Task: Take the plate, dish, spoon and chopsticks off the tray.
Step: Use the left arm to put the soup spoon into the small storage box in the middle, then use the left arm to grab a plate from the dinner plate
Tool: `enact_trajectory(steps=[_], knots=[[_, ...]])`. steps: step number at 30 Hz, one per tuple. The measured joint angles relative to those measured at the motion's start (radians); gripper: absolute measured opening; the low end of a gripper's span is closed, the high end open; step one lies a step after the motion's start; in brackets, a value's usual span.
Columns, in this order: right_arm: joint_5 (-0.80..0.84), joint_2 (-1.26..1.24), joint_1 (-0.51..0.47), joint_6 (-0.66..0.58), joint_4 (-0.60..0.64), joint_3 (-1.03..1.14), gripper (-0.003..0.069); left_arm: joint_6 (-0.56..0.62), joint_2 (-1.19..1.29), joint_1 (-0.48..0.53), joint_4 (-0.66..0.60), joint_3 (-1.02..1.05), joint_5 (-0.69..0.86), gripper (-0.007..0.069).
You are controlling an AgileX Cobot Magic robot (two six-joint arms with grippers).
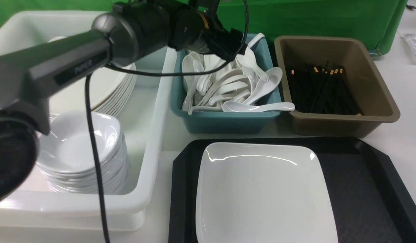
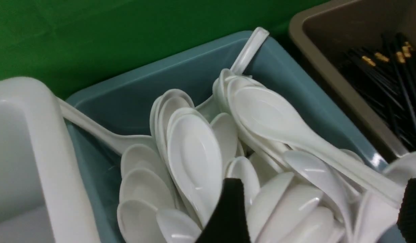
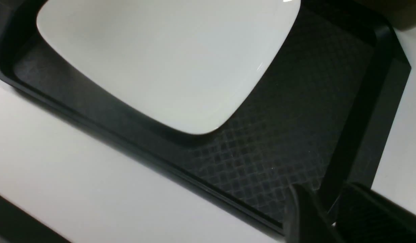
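The plate [image 1: 262,195] is large, square, glossy white, with rounded corners and a shallow raised rim. It lies flat on the left part of the tray [image 1: 363,195], which is black with cut corners and a textured surface. The right part of the tray is bare.

The front view cuts off the near edges of the plate and the tray. The left arm [image 1: 69,67] reaches over the teal tub [image 1: 225,123] and hides part of the white spoons [image 1: 228,87] heaped in it. The left jaws hang spread above the heap, with nothing between the black fingertips [image 2: 231,209]. Of the right jaws only dark fingertips [image 3: 305,216] show, at the tray's rim. Whether they are spread or closed cannot be told.

The table [image 1: 396,141] is white. A brown tub [image 1: 373,87] holds black chopsticks [image 1: 322,91]. A white tub [image 1: 154,141] holds stacked dishes [image 1: 80,148] and stacked plates [image 1: 110,91]. Green cloth [image 1: 312,17] closes off the back.
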Motion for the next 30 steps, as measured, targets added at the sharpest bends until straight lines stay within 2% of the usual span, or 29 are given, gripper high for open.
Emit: enact_trajectory(steps=[2, 4, 6, 7, 10, 14, 16, 20, 24, 25, 27, 28, 30], knots=[[0.0, 0.0, 0.0, -0.001, 0.0, 0.0, 0.0196, 0.086, -0.08, -0.041, 0.0, 0.004, 0.129, 0.046], [0.0, 0.0, 0.0, -0.003, 0.0, 0.0, 0.0196, 0.215, -0.171, -0.108, 0.0, 0.063, 0.236, 0.0262], [0.0, 0.0, 0.0, -0.004, -0.001, 0.0, 0.0196, 0.366, -0.236, -0.186, 0.0, 0.178, 0.317, 0.0097], [0.0, 0.0, 0.0, -0.005, -0.001, 0.0, 0.0196, 0.448, -0.271, -0.232, -0.005, 0.246, 0.349, 0.0053], [-0.001, 0.0, 0.0, -0.007, -0.001, 0.0, 0.0196, 0.571, -0.331, -0.316, -0.017, 0.423, 0.381, 0.0021], [-0.003, 0.0, 0.0, -0.007, -0.001, 0.0, 0.0196, 0.675, -0.378, -0.394, -0.022, 0.638, 0.376, 0.0037], [-0.004, 0.0, 0.0, -0.007, -0.001, 0.0, 0.0196, 0.718, -0.385, -0.42, -0.022, 0.725, 0.366, 0.0071], [-0.004, 0.0, 0.0, -0.007, -0.001, 0.0, 0.0196, 0.811, -0.385, -0.441, -0.023, 0.862, 0.288, 0.019], [-0.004, 0.0, 0.0, -0.003, -0.001, 0.0, 0.0196, 0.838, -0.385, -0.44, 0.0, 0.945, 0.154, 0.0332], [-0.004, 0.0, 0.0, -0.003, -0.001, 0.0, 0.0196, 0.838, -0.385, -0.44, 0.003, 0.95, 0.146, 0.0342], [-0.004, 0.0, 0.0, 0.001, -0.001, 0.0, 0.0196, 0.842, -0.385, -0.439, 0.035, 0.98, 0.08, 0.041], [-0.004, 0.0, 0.0, 0.001, 0.001, 0.0, 0.0196, 0.846, -0.378, -0.438, 0.083, 1.002, 0.025, 0.0468], [-0.004, 0.0, 0.0, 0.001, 0.004, 0.0, 0.0196, 0.849, -0.366, -0.436, 0.116, 1.012, -0.012, 0.0499]])
